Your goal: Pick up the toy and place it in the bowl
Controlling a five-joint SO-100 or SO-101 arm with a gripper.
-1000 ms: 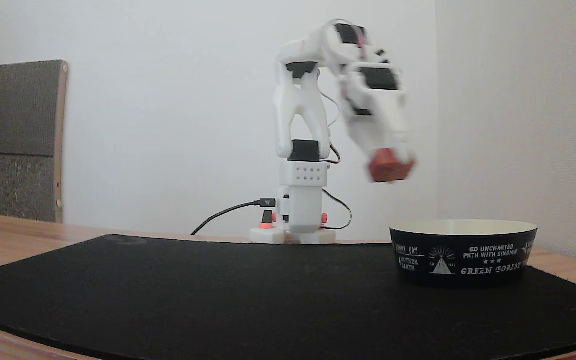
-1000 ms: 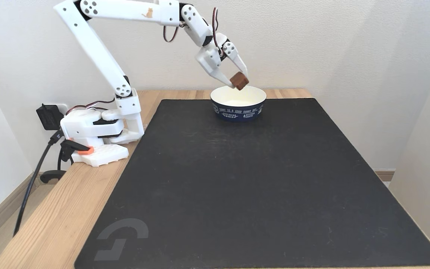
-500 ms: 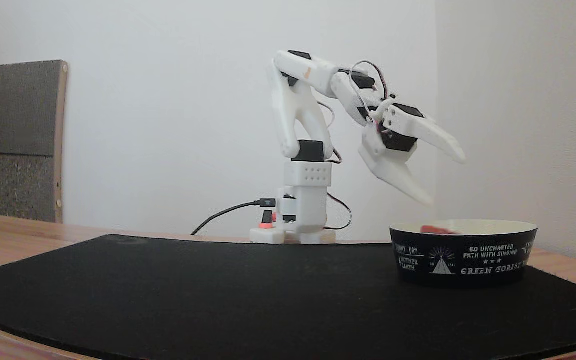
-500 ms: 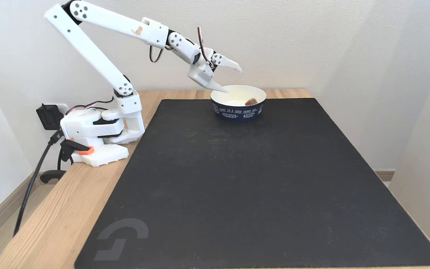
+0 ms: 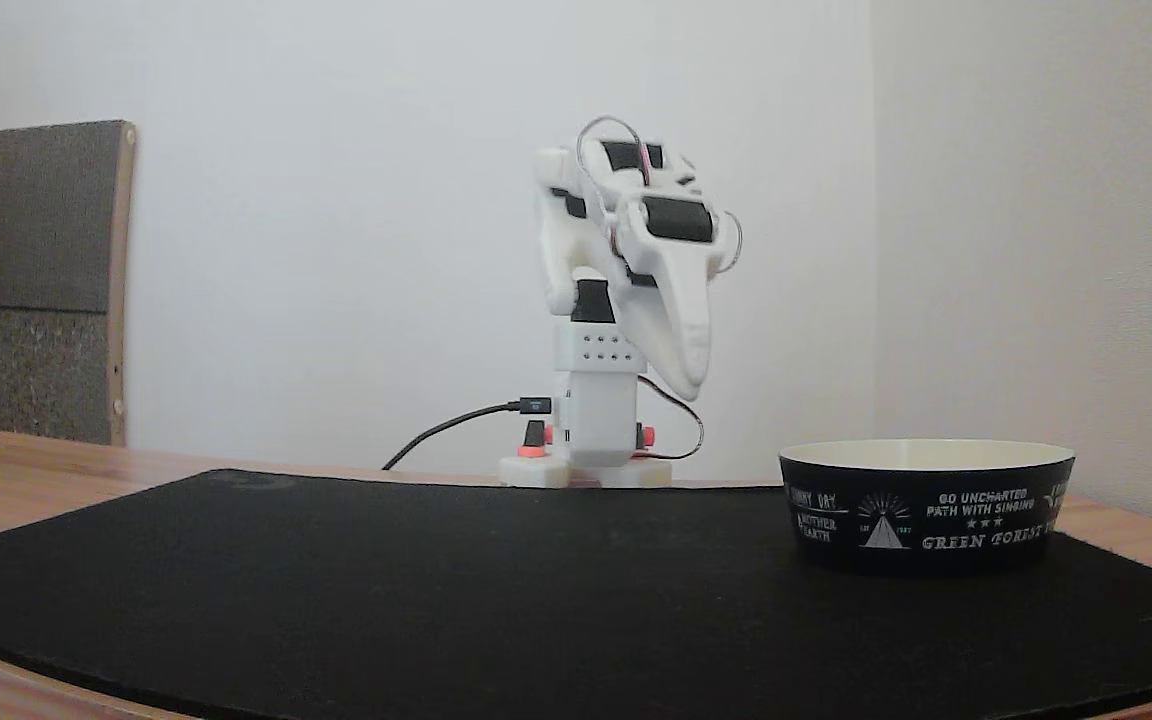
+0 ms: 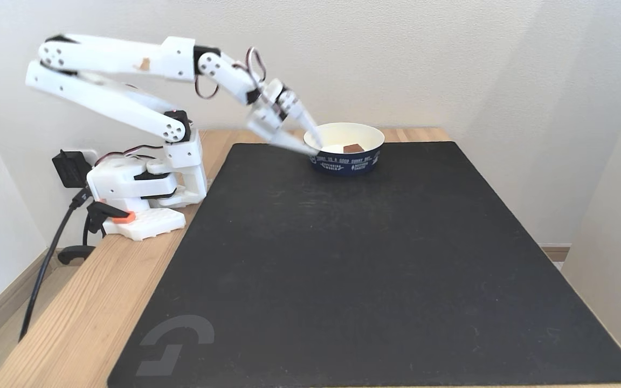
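White walls back a wooden table topped with a black mat [image 6: 375,258]. Upper centre of the high fixed view, the small red rectangular toy block [image 6: 352,148] lies inside the wide black, cream-lined bowl [image 6: 367,159]. My white two-finger gripper [image 6: 308,144], jaws slightly apart and empty, hangs beside the rim; I should retreat without nudging it.

Mat [image 6: 375,258]: matt black, cloth-like. Table [image 6: 89,302]: grained wood. Arm [image 6: 122,102]: smooth white plastic. Bowl [image 5: 926,505]: matt exterior.
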